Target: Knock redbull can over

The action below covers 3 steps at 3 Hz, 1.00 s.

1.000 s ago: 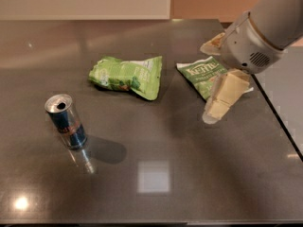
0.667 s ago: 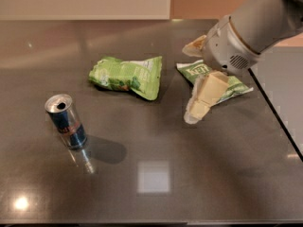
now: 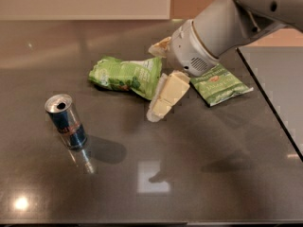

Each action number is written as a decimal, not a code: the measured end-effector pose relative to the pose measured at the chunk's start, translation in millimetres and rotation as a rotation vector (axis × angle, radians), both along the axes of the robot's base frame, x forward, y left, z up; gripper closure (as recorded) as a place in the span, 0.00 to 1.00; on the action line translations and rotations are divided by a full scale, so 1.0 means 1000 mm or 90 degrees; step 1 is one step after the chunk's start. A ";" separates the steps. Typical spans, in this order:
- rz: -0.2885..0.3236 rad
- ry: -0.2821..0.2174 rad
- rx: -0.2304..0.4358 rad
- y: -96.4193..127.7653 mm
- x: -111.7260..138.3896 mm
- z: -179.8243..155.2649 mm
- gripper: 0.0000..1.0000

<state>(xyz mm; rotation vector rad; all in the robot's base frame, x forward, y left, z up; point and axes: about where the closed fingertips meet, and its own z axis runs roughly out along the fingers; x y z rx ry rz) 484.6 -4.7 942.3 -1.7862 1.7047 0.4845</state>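
The redbull can (image 3: 66, 122) stands upright on the dark tabletop at the left, blue and silver with a shiny top. My gripper (image 3: 153, 82) hangs over the middle of the table, right of the can and well apart from it. Its jaws stand open and hold nothing. One cream finger (image 3: 164, 97) points down-left, its tip well above the table surface. The other finger (image 3: 159, 46) shows behind the wrist.
A crumpled green snack bag (image 3: 124, 74) lies just left of the gripper, between it and the can. A flatter green bag (image 3: 218, 85) lies to its right, under the arm. The table's right edge (image 3: 272, 103) runs diagonally at the right.
The arm and gripper have moved left and slightly down, from over the right green bag to beside the crumpled bag. The can has not moved.
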 end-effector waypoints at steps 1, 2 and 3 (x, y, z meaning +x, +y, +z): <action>0.027 -0.006 0.042 0.037 -0.001 -0.002 0.00; 0.056 -0.008 0.069 0.071 -0.007 -0.008 0.00; 0.084 0.000 0.092 0.105 -0.017 -0.016 0.00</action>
